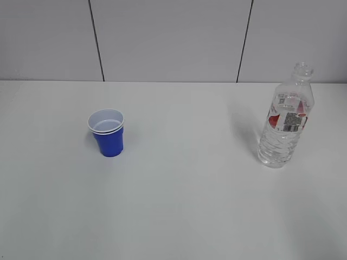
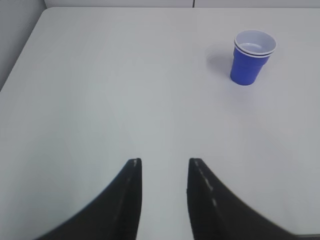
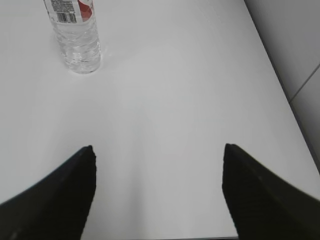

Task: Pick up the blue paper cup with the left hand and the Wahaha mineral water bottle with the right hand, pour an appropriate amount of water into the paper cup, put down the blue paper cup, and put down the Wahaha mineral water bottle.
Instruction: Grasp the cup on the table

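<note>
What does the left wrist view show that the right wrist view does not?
Only the left wrist view: the blue paper cup standing upright, and the left gripper, jaws narrowly apart. Only the right wrist view: the lower part of the Wahaha mineral water bottle and the right gripper, jaws wide. Both: the white table, nothing held.

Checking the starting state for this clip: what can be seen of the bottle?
The bottle is tall, clear, ribbed plastic with a red-and-white label band below the shoulder and an open, capless neck. It stands upright on the white table, right of the cup and well apart from it. Nothing touches it but the table; neither claw is near it.
</note>
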